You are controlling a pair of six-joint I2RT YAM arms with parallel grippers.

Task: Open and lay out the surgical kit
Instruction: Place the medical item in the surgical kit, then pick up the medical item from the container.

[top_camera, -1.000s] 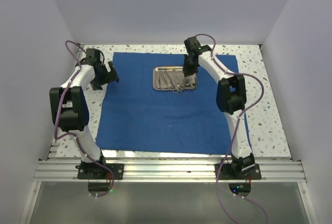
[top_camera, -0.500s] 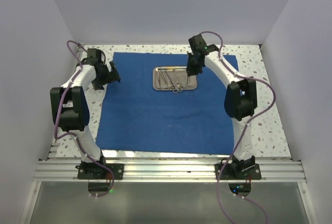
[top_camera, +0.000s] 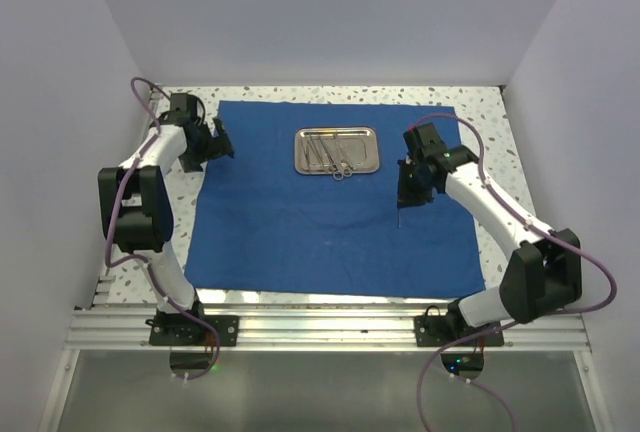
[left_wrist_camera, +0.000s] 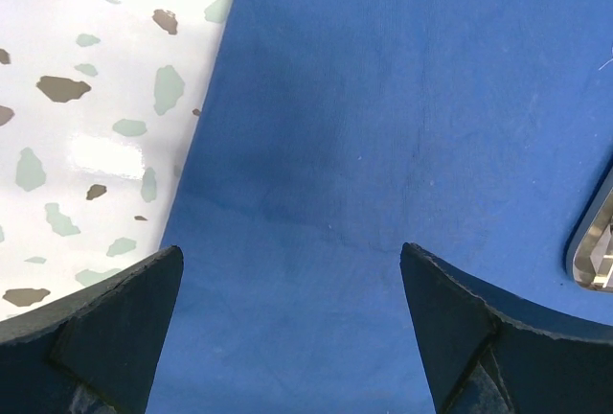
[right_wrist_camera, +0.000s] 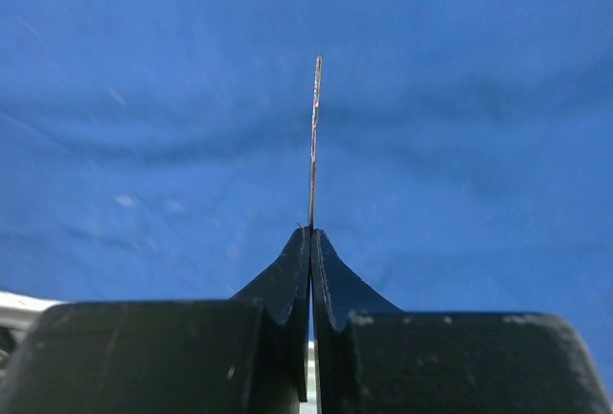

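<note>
My right pincer (right_wrist_camera: 310, 238) is clenched on a slim silver instrument (right_wrist_camera: 313, 136) above the spread royal-blue cloth wrap (top_camera: 300, 222), right of the small shiny steel tray (top_camera: 366, 150); my left pincer (left_wrist_camera: 290, 253) hangs released over the cloth's left edge.

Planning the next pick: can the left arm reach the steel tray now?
Probably yes. The left tool hangs open over the blue cloth left of the tray, only flat cloth between; the right tool, shut on a slim instrument, sits right of it.
</note>
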